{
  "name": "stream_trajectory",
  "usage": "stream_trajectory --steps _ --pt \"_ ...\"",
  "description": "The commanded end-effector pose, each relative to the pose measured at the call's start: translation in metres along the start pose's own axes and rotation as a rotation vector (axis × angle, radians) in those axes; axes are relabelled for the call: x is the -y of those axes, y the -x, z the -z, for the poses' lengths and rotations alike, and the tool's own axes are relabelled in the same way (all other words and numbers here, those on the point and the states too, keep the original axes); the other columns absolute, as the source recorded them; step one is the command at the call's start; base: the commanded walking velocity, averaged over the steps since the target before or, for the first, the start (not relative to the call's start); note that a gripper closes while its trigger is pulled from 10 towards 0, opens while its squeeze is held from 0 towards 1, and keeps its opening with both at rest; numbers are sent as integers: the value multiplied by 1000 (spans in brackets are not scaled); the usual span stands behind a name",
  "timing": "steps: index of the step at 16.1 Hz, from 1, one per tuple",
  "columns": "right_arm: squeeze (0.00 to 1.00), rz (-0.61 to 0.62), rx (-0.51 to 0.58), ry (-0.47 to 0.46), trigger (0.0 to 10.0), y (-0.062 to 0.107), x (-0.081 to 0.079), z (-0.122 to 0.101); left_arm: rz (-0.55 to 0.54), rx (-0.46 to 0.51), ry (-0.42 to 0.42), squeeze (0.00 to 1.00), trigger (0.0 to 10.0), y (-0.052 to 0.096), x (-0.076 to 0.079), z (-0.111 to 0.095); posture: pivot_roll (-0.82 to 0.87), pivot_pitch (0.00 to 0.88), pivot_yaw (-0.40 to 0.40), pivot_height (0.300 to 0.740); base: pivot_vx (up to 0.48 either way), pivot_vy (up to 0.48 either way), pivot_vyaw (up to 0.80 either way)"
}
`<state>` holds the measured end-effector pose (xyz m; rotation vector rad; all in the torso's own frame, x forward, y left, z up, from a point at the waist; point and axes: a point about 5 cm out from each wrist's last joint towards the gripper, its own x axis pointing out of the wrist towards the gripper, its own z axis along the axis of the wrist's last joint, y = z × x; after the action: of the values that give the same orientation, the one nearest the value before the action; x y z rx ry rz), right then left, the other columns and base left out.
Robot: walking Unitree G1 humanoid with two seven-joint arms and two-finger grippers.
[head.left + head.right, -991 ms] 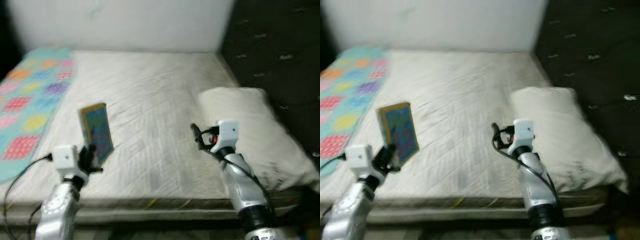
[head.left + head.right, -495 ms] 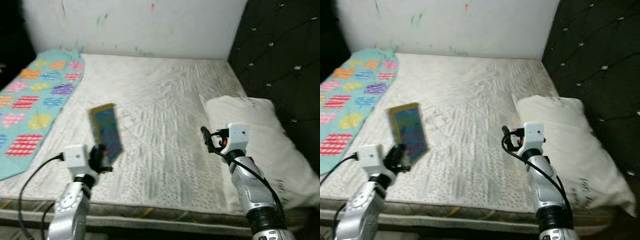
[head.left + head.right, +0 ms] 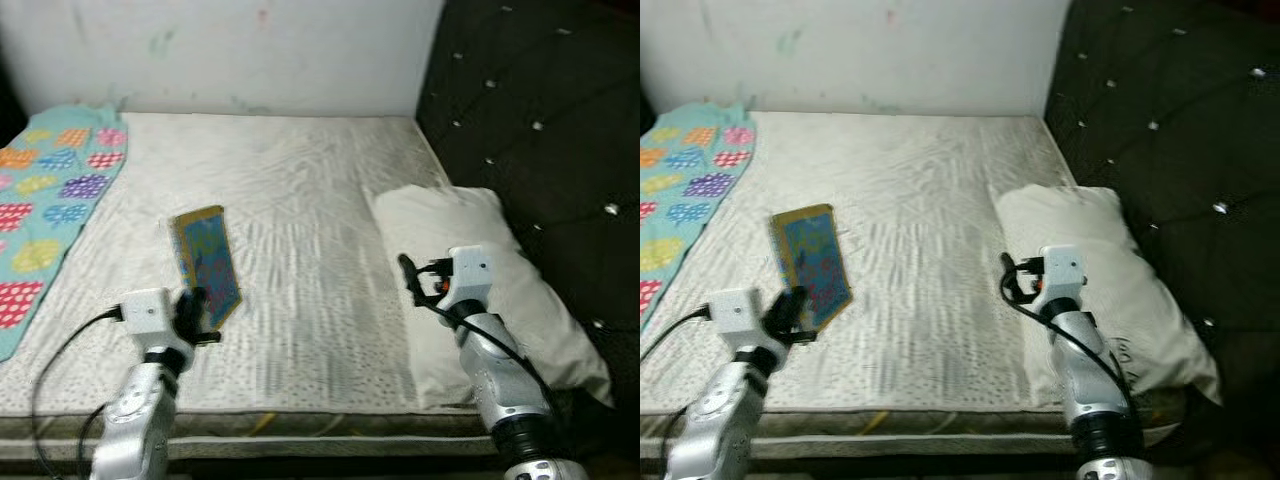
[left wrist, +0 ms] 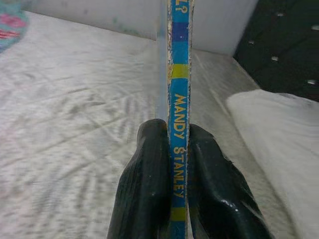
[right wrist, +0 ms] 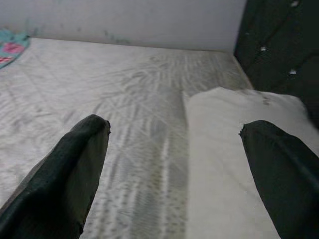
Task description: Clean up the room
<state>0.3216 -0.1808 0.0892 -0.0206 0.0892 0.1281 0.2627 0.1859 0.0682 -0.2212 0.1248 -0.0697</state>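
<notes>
Gripping a thin picture book [image 3: 206, 266] by its lower end, the left gripper [image 3: 193, 313] holds it upright above the near part of the mattress [image 3: 300, 200], cover tilted slightly back. The wrist view looks straight along the blue spine, where the black fingers [image 4: 149, 189] press on either side of the book with no gap showing. Most of the book stands free above the pinch, so the hold looks top-heavy: any jolt as the robot walks or turns could swing the book sideways in the fingers or let it slide out onto the bed. A thin, glossy cover gives the pads little to bite on, which adds to that risk.

Off to the other side, the right gripper [image 3: 407, 275] hangs with its two fingers wide apart and nothing between them, poised at the inner edge of the white pillow [image 3: 470, 260]. It appears close enough that a careless forward reach might snag the pillowcase or nudge the pillow toward the dark tufted headboard [image 3: 540, 120] beyond it.

Further out past the left gripper, a turquoise patterned blanket [image 3: 45, 200] lies along the left side of the mattress, below the pale marked wall [image 3: 220, 50].
</notes>
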Motion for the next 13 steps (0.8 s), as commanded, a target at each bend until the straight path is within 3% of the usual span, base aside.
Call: stream_trajectory --steps 1,13 --pt "0 -12 18 -2 10000 -3 -4 -5 2 45 -24 0 10000 -3 -2 -13 -38 0 -10 740 0 -315 0" --pt "0 2 -3 -1 10000 -3 -6 -3 -5 54 -10 0 10000 -6 -5 -15 -37 0 -4 740 0 -26 0"
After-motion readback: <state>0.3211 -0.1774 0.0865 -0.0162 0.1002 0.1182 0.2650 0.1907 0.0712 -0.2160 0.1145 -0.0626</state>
